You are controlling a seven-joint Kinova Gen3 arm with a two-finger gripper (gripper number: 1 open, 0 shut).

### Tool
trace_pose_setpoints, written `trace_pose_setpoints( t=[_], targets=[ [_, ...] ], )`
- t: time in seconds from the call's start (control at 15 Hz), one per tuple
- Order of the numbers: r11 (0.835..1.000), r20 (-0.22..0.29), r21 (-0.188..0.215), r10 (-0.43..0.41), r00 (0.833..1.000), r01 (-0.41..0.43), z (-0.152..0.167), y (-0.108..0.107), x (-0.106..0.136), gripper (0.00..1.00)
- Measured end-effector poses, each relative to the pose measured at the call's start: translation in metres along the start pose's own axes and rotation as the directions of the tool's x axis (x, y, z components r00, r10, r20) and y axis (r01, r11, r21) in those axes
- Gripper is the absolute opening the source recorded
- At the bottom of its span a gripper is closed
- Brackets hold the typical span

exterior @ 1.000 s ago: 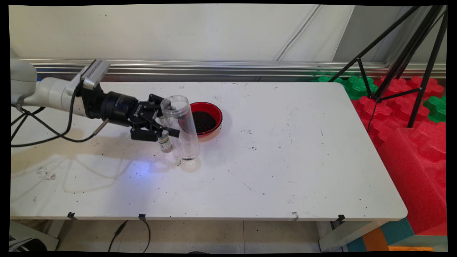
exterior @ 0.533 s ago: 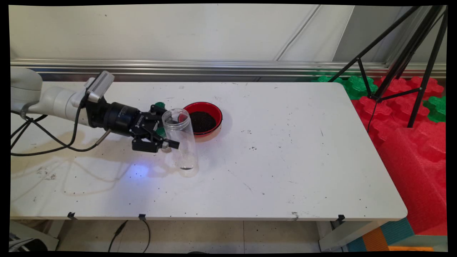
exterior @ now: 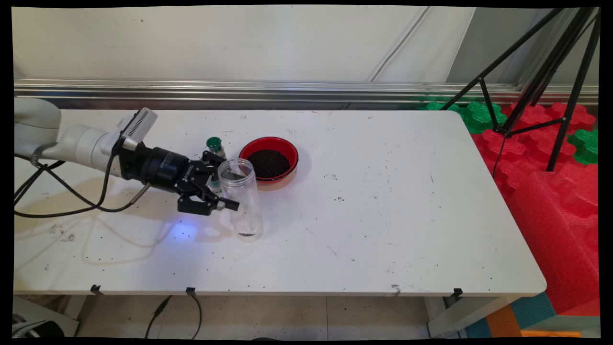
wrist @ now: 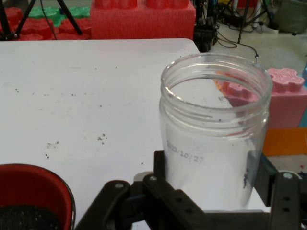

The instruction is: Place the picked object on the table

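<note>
From the main view I have the claw [exterior: 225, 191] reaching in from the left, clenched round a clear plastic jar [exterior: 241, 198]; the jar stands upright, its base down at the table [exterior: 383, 215], though I cannot tell whether it rests there or hangs just clear; a little dark grit lies in its bottom, otherwise it looks empty; just behind it sits a red bowl [exterior: 269, 159] filled with dark granules, and a small green-capped bottle [exterior: 215, 146] stands beside the bowl, partly hidden by the claw.

From the hand view the jar [wrist: 213, 134] fills the frame between the two fingers [wrist: 160, 172], which press its lower wall on either side; its mouth is open, no lid on; the red bowl [wrist: 38, 184] shows at lower left, apart from the jar; so I judge the grip is made, the jar unfilled and the bowl full.
</note>
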Motion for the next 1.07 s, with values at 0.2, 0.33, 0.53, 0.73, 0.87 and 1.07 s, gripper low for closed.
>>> trace_pose_setpoints(
  t=[0.2,0.33,0.53,0.73,0.87,1.07],
  targets=[
    [1.000,0.013,-0.003,0.006,1.000,-0.006,0.001,0.000,-0.005,0.00],
    [1.000,0.021,-0.005,0.011,1.000,-0.011,0.001,0.001,-0.008,0.00],
    [1.000,0.029,-0.006,0.016,0.999,-0.016,0.001,0.000,-0.011,0.00],
    [1.000,0.038,-0.006,0.022,0.999,-0.022,0.001,0.000,-0.014,0.00],
    [1.000,0.043,-0.007,0.026,0.999,-0.026,0.001,0.000,-0.016,0.00],
    [1.000,0.048,-0.007,0.030,0.998,-0.030,0.001,0.000,-0.018,1.00]
  ],
)
